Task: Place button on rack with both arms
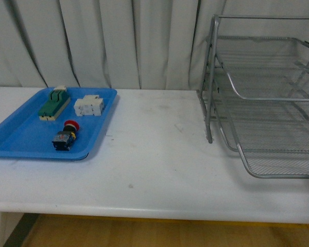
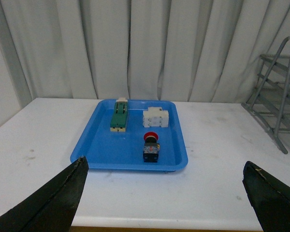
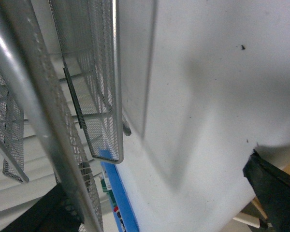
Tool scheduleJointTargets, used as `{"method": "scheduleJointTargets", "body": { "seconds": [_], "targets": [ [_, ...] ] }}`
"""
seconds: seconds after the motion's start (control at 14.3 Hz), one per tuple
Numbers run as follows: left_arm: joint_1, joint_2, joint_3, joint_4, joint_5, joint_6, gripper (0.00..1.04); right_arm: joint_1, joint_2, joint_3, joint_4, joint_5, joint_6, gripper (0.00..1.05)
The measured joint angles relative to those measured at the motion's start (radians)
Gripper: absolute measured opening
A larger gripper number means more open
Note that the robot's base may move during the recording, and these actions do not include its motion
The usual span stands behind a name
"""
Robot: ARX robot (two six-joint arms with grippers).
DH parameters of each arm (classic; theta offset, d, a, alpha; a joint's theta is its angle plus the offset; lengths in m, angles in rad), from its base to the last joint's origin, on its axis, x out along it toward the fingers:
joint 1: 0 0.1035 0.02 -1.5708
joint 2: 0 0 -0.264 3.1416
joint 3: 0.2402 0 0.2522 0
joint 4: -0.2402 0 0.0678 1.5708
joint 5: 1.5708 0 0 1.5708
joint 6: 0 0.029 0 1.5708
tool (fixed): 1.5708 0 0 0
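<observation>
1. My left jaws are spread wide. In the left wrist view the two dark fingertips (image 2: 53, 203) sit at opposite lower corners, with only bare bench between them.
2. My right jaws are also spread and grip nothing. One dark fingertip (image 3: 275, 191) shows past the bench edge, and the other is partly hidden behind wire mesh.
3. The button (image 1: 65, 136) lies on its side in the blue tray (image 1: 20, 131), close to the near rim. Its red cap points toward the curtain (image 1: 118, 41) and its dark body points toward me.
4. Farther back in the same tray lie the green-and-cream block (image 1: 54, 104) and, just beside it, the white block (image 1: 88, 106). Both are clear of the button.
5. The tray rests on the left part of the white bench (image 1: 154, 159).
6. The rack (image 1: 268, 92) stands on the right part, well apart from the tray, with its lowest tier reaching furthest toward me.
7. In the right wrist view the rack's tube frame and mesh are very close to my right jaws.
</observation>
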Motion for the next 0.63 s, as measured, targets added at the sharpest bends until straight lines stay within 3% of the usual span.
{"method": "scheduleJointTargets", "body": {
  "seconds": [0.63],
  "targets": [
    [0.000, 0.000, 0.000, 0.000, 0.000, 0.000, 0.98, -0.018, -0.201, -0.026, -0.019, 0.033, 0.009, 0.98]
  ]
}}
